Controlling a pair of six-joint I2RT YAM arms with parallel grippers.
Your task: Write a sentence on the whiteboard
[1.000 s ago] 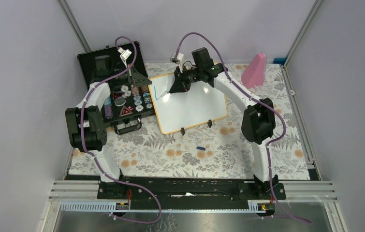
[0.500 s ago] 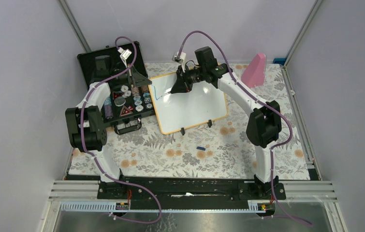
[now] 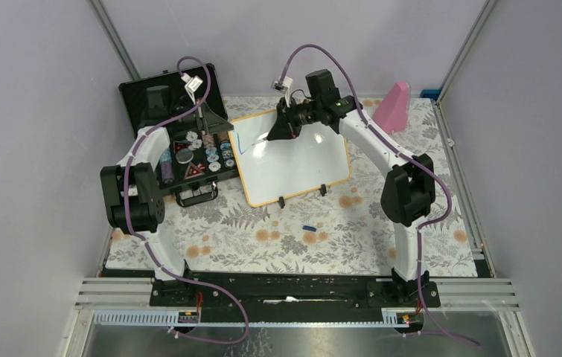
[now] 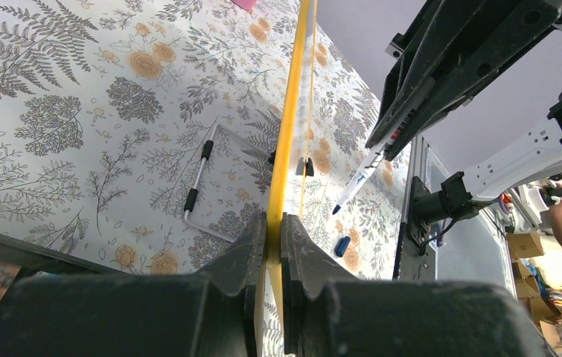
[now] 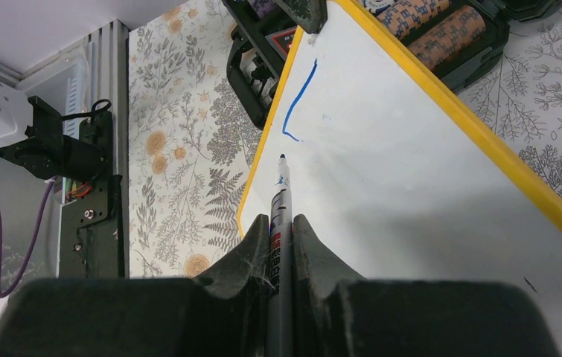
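Steadying fell to the left gripper (image 4: pixel 272 223), pinching the whiteboard (image 4: pixel 289 126) by its yellow rim, so the right gripper (image 5: pixel 281 223), clamped on a marker (image 5: pixel 278 195), could work its tip, ahead of the fingers, just short of the lone blue stroke (image 5: pixel 300 93)

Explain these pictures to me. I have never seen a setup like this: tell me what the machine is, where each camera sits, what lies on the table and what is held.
These are two white-and-black robot arms bolted at the table's near edge. The overhead view looks down from above and behind them; the other two come from cameras on each wrist. On the floral tablecloth are a white rectangular whiteboard with a yellow rim, an open black case of poker chips, a pink wedge and a small blue piece. The left gripper pinches the board's rim; the right gripper holds a marker pen beside a blue stroke.
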